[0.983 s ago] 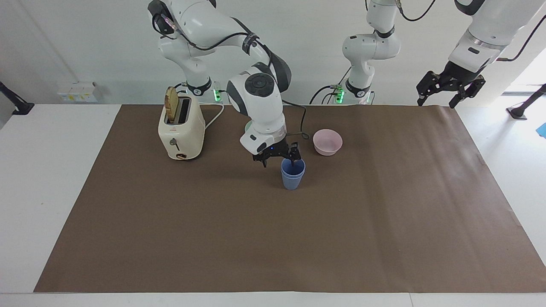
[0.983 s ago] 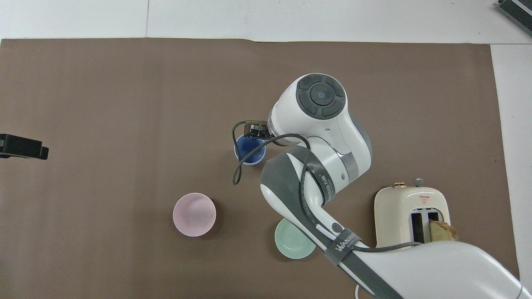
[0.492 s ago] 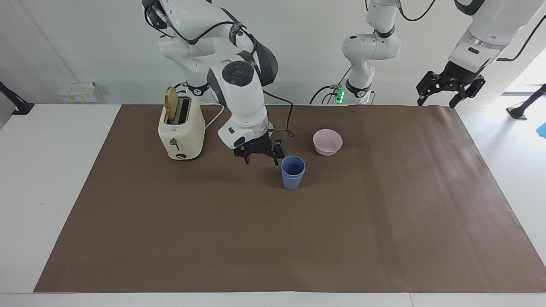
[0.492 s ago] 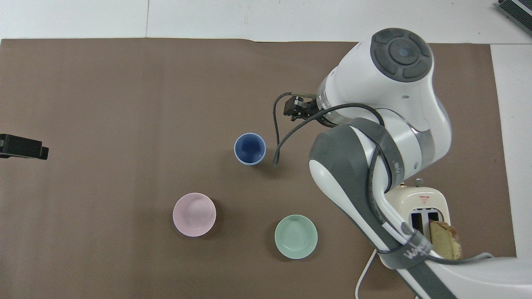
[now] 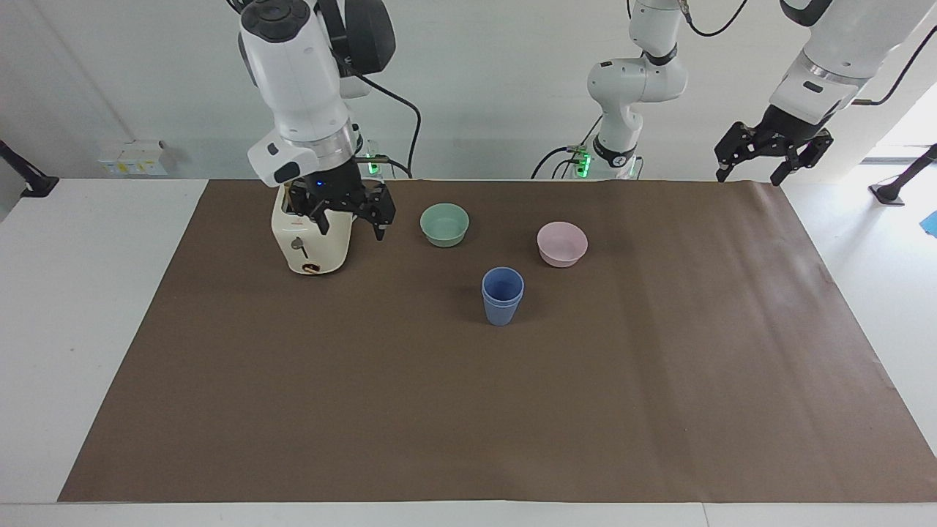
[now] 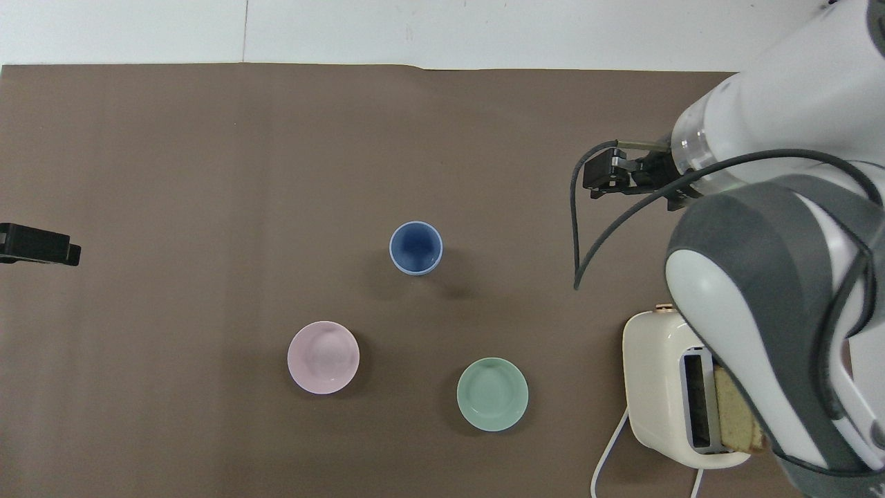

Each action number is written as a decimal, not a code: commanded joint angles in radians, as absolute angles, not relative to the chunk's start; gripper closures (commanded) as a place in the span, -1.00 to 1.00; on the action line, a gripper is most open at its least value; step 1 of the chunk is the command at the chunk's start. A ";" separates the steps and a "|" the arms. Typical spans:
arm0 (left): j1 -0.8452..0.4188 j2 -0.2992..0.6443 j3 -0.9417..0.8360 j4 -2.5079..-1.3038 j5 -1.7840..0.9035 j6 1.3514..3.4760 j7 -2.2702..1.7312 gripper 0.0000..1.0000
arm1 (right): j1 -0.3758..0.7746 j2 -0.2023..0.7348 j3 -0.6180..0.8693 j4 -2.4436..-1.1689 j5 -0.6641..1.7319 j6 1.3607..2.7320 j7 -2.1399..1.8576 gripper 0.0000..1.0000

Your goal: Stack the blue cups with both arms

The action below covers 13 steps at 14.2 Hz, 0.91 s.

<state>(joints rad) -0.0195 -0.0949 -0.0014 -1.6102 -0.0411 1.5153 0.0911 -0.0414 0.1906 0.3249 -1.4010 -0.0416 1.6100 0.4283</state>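
1. We find the blue cups (image 5: 502,295) nested one inside the other, upright on the brown surface (image 5: 659,380) near its middle, farther from the robots than the pink bowl (image 5: 562,243) and the mint-green bowl (image 5: 444,224). Two rims show one above the other in the facing view, so we judge the stack made.
2. We read the step in hand as the retreat: both arms clear of the stack, nothing gripped.
3. Our right claw (image 5: 350,207) hangs released in front of the toaster (image 5: 311,234), fingers spread and empty. We lift it while swinging it home, so that its fingers miss the toaster's body and the slice of bread (image 6: 738,408) standing in the slot.
4. We mind the black cable (image 6: 588,228) looping off the right wrist; from these views it hangs over bare surface, well apart from the cups, and we want it kept there so it does not snag the stack.
5. Our left claw (image 5: 770,146) waits in the air over the edge of the brown covering at the left arm's end, fingers spread and empty. We leave it there.
6. We check that the inner cup sits level, not tilted; from overhead the rims look concentric.
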 commanded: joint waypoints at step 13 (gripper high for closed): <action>-0.017 -0.104 -0.002 -1.615 -0.048 1.502 0.081 -1.00 | -0.069 0.111 0.075 -1.380 -0.008 1.479 0.020 -1.00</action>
